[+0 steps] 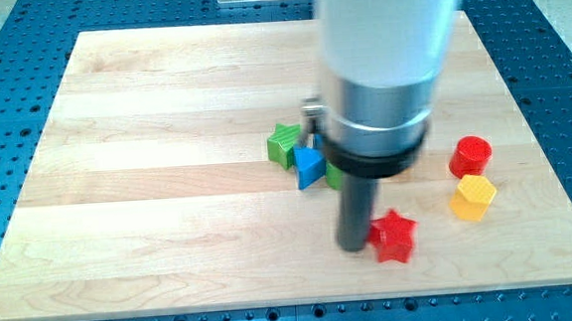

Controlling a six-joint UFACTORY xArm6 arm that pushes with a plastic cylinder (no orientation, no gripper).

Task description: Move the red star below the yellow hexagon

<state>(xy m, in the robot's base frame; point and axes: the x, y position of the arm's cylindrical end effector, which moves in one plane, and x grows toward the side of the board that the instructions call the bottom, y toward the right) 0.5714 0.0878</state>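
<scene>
the red star (pixel 393 237) is seen low on the wooden bench (pixel 145 139), toward the view's right, and my tip (pixel 355 246) is set right against its left side, touching or all but touching. no jaws are carried on this arm, so nothing can be said to be apart or clamped; only a plain rod is there to shove with. the yellow hexagon (pixel 472 197) is found up and to the right of the star, near but clear of it, with a red cylinder (pixel 471 155) just above the hexagon. further left, a green star (pixel 285 144) and a blue triangle (pixel 308 166) are huddled beside the rod's housing, and a sliver of another green block (pixel 333 175) is half hidden behind it.

the star is judged to be small, light and stiff, likely to slide easily on the smooth wood. its points are the trouble: a push landed on one arm, off centre, would probably spin it rather than carry it. contact is best made in the notch between two points, in line with its middle. a rightward push is called for, kept low so the hexagon is not clipped
</scene>
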